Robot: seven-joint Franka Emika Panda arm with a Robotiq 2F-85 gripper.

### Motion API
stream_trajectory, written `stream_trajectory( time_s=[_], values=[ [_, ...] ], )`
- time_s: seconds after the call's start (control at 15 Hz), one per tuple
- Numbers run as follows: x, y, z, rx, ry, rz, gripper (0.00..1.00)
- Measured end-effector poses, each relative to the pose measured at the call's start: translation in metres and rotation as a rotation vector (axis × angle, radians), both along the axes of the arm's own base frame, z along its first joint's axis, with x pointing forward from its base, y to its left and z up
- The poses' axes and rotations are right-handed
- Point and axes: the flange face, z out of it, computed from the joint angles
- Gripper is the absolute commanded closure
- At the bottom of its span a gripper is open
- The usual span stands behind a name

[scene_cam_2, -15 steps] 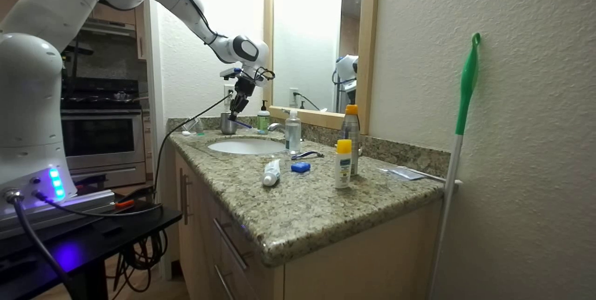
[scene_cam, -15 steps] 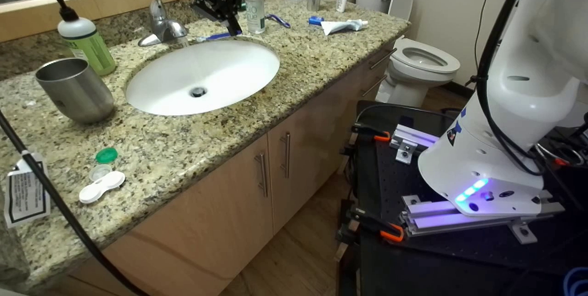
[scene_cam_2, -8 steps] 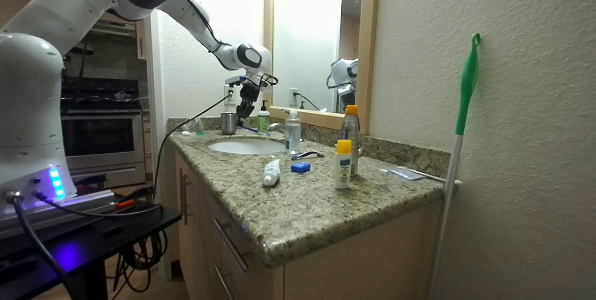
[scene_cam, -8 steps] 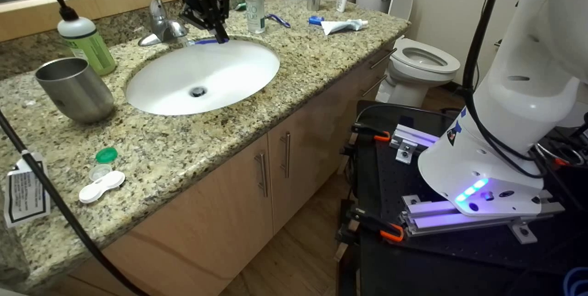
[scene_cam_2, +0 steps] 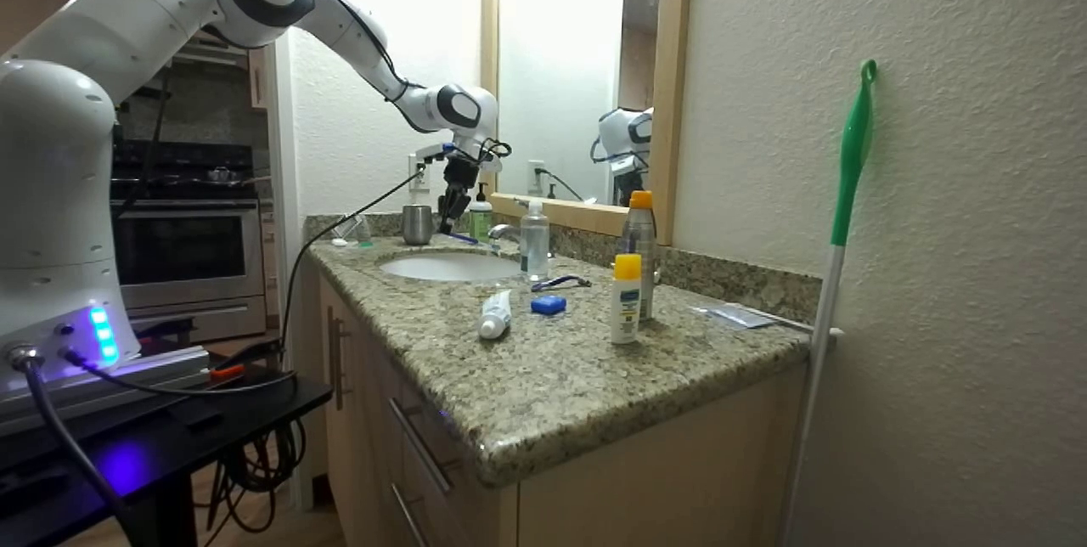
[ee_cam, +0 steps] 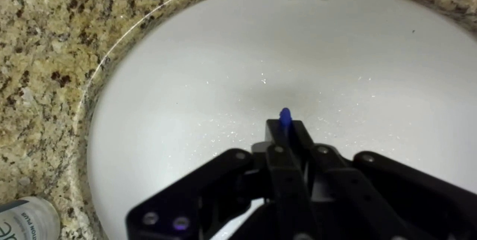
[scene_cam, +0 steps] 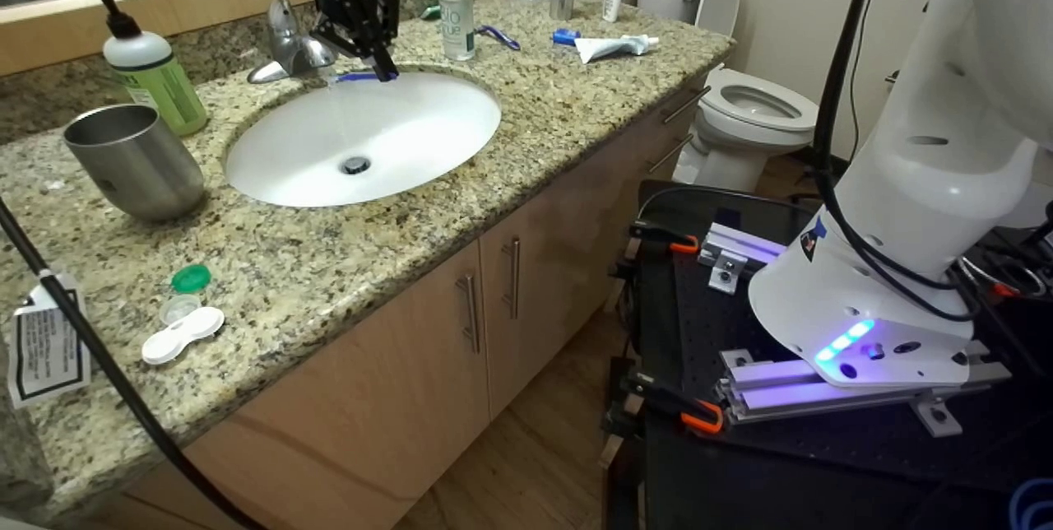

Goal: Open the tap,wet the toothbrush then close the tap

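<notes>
Judging by a faint streak of water (scene_cam: 340, 109) below its spout, the tap (scene_cam: 303, 53) is running, upper left of the frame in an exterior view. Bright specks (ee_cam: 264, 81), probably wet spots, are dotting the sink (ee_cam: 149, 128) across the middle of the wrist view. So opening is looking done, wetting is looking under way, and closing is waiting its turn.

The end effector (scene_cam: 387, 75) is clenching the toothbrush (scene_cam: 358, 76) between its fingertips, over the sink, to the right of the tap in an exterior view. Shaft is extending leftward from the fingertips, far end sitting near the spout. Near the centre of the wrist view, a short blue end is poking out just past the fingertips, the rest hiding among the black fingers. Whether the bristles are meeting the water, the views are not settling (far end is small, and the water is barely showing). Closing is probably asking for a freed end effector, or a nudge with it, as the toothbrush is taking up its grip.
</notes>
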Motion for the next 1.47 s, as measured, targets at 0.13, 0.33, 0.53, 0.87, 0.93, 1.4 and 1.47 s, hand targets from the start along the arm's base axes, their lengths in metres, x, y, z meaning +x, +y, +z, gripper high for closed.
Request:
stream_trajectory(
  time_s=[0.13,0.33,0.53,0.87,0.93,1.4,1.47],
  values=[
    [0.0003,0.0000,0.0004,0.000,-0.001,0.000,0.91],
    [0.0004,-0.0001,0.0006,-0.001,-0.001,0.000,0.91],
    [0.0004,-0.0001,0.0007,-0.001,-0.002,0.000,0.91],
    [0.0005,-0.0001,0.0007,-0.001,-0.002,0.000,0.91],
    [0.0005,-0.0001,0.0007,-0.001,-0.002,0.000,0.91],
    [0.0005,-0.0001,0.0008,-0.001,-0.002,0.000,0.98],
    [0.0005,-0.0001,0.0008,-0.001,-0.002,0.000,0.98]
  ],
)
